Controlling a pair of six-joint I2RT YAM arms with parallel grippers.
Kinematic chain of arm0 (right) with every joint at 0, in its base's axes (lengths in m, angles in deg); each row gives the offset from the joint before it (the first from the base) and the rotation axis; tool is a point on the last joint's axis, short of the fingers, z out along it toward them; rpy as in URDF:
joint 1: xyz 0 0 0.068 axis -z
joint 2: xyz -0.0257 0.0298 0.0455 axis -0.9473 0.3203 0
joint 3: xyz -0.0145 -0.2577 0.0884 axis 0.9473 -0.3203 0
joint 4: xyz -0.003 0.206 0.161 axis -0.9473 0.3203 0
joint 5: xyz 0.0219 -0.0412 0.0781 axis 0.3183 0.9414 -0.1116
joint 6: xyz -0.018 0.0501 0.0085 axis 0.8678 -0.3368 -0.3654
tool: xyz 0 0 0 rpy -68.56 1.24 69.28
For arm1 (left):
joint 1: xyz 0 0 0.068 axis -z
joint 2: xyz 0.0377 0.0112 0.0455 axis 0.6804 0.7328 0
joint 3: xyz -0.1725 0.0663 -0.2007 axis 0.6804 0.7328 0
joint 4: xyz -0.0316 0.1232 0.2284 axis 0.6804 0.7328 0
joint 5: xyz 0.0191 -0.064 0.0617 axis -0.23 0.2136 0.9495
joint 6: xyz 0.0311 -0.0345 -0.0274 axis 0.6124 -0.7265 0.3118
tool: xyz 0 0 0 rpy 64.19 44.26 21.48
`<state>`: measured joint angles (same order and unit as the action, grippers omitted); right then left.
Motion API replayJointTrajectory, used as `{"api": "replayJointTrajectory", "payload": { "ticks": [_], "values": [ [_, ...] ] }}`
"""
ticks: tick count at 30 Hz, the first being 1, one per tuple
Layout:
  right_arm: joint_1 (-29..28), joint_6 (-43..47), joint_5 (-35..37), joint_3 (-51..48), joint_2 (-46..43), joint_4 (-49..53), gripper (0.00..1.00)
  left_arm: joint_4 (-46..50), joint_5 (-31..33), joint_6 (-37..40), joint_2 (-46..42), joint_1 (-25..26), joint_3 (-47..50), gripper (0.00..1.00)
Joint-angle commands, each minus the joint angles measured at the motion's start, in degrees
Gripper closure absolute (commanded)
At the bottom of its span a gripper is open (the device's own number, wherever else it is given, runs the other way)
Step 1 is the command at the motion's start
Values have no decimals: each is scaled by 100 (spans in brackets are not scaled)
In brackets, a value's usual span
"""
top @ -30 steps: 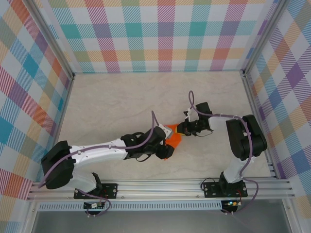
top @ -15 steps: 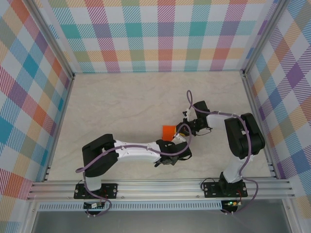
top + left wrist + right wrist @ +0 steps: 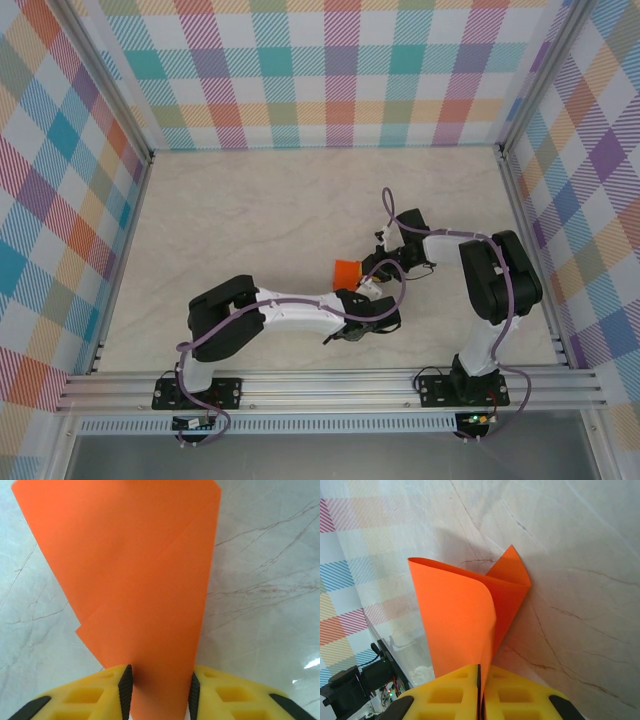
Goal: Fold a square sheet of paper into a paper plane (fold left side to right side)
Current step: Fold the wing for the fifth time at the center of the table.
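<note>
Right end effector pinches the paper shut. Left end effector straddles it half-closed, grip unclear. Align the edges ahead of its fingers before you crease.

Top view: fixed above and behind my arm bases, looking steeply down over the whole table, from afar; left wrist view: mounted on my left gripper, looking along its fingers, very near the orange paper; right wrist view: likewise on my right gripper, equally near, facing paper, table and a checked wall; all three share that paper
</note>
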<state>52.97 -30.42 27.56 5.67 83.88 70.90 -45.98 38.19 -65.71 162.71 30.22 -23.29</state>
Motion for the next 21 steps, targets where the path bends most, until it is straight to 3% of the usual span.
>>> {"api": "replayJointTrajectory", "payload": {
  "ticks": [1,13,21],
  "values": [
    [-46,-10,33,169,76,155,90,247,152,-70,154,104,-208,66],
    [-46,-48,-3,204,103,131,86,284,46,-50,299,107,-307,78],
    [100,-193,549,129,-730,313,60,144,-148,-154,177,-53,-149,88]
  ]
}}
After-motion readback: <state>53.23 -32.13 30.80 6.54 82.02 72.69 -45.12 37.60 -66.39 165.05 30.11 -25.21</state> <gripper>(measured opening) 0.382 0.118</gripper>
